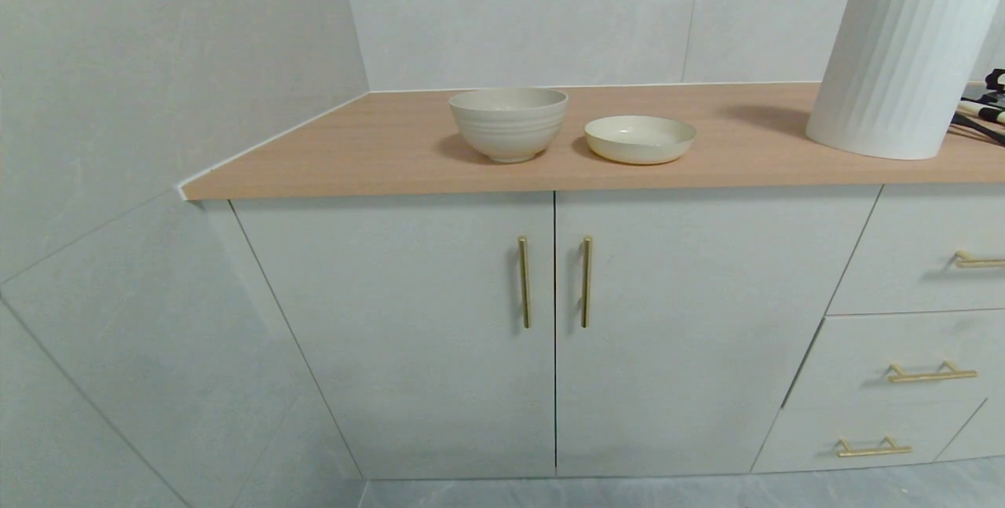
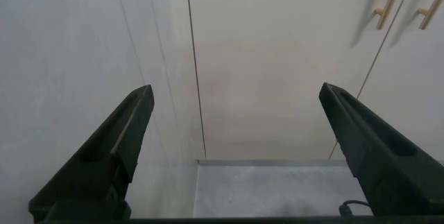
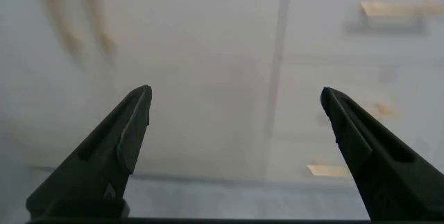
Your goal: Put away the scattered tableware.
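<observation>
The left hand [image 2: 236,89] hung low before the pale grey cabinet front, its two dark fingers spread wide apart and holding nothing. On the light wooden bench [image 1: 330,155], a deep cream ribbed bowl [image 1: 509,123] stood upright near the front edge. Just beside it, toward the right end and not touching, was a shallow cream dish [image 1: 640,139]. A tall white fluted canister [image 1: 903,68] stood farther right. The right hand [image 3: 235,91] was likewise low, fingers apart and empty.

Nothing looked put away yet, so the task seemed to be at its start. Both cabinet doors below, with slim brass bar handles [image 1: 524,282], were shut. The next move would probably call for raising a hand to the bowl's rim, or first pulling a door open.
</observation>
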